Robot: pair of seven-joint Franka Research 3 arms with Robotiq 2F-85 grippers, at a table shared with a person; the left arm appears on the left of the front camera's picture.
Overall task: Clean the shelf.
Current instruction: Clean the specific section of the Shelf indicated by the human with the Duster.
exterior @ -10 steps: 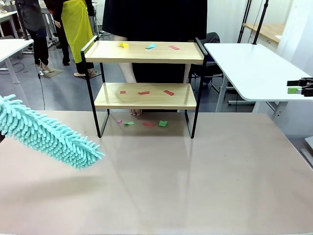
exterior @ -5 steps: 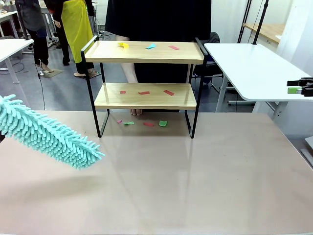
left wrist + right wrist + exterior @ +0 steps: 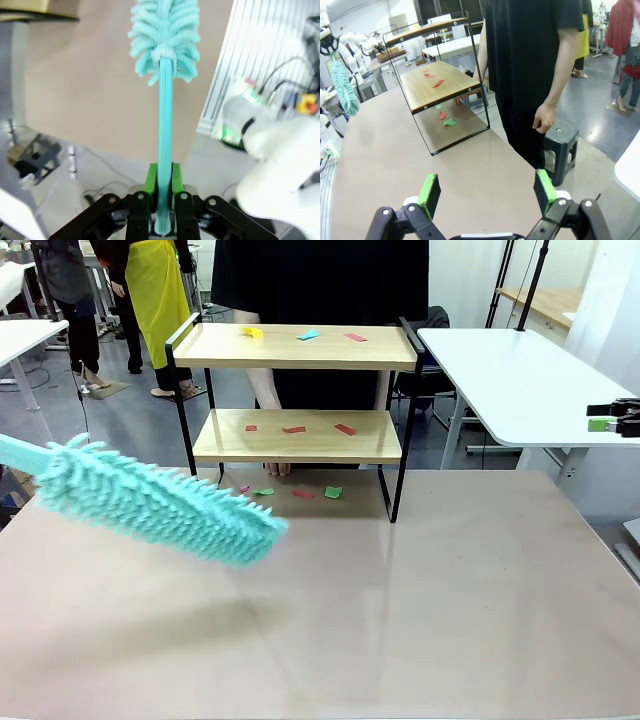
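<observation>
The shelf stands at the far middle of the table, two wooden boards in a black frame. Small coloured paper scraps lie on its top board, its lower board and the table beneath it. In the left wrist view my left gripper is shut on the handle of a teal fluffy duster. The duster hangs tilted over the table's left side, its tip to the right of the shelf's left front leg in the front view. My right gripper is open and holds nothing, off the table's right side. The right wrist view shows the shelf and the duster farther off.
A person in black stands right behind the shelf, one hand hanging down. A white table stands at the back right, and a small grey stool is beside the person. Other people stand at the back left.
The duster has swung right and forward toward the shelf, and its handle now shows at the left edge. The right gripper has not moved.
</observation>
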